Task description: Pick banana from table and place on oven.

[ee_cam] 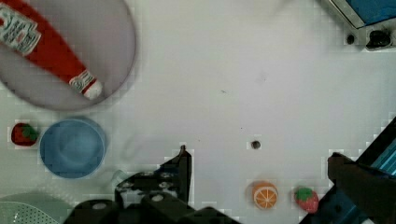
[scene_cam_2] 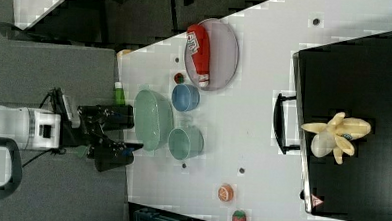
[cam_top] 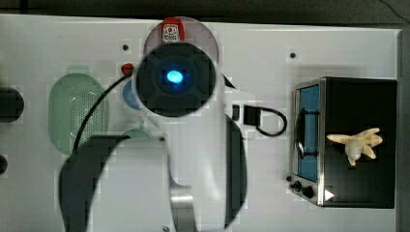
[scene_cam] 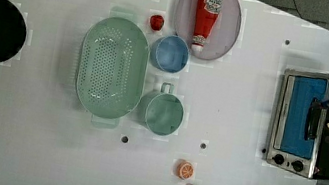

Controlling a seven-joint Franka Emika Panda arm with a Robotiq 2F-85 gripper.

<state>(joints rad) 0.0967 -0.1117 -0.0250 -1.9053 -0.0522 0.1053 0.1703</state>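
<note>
A: Where is the banana (cam_top: 357,144)?

B: It lies on the black roof of the oven (cam_top: 360,104), peel strips splayed, well away from the gripper (scene_cam_2: 114,137). Nothing touches it.

A: And the jaws?

B: Spread wide, with nothing between them. In the wrist view 1 dark finger (ee_cam: 183,169) stands over bare white table (ee_cam: 243,84) and the other sits far off at the picture's edge, so the gap is broad and empty.

A: What lies near the jaws, then?

B: In the wrist view, the table shows between the 2 fingers, with 1 small dark hole and the orange slice (ee_cam: 265,194) in that gap, and a strawberry (ee_cam: 306,199) just beside the slice, toward the far finger. Outside the gap, past the near finger, sits the blue cup (ee_cam: 71,148), with a 2nd strawberry (ee_cam: 24,134) just beyond it. Farther out is the grey plate (ee_cam: 116,60) carrying the ketchup bottle (ee_cam: 46,49).

A: And the green things?

B: In the right view the green colander (scene_cam_2: 153,119) is just ahead of the jaws, with the green mug (scene_cam_2: 185,143) beside it and the oven well beyond both.
</note>
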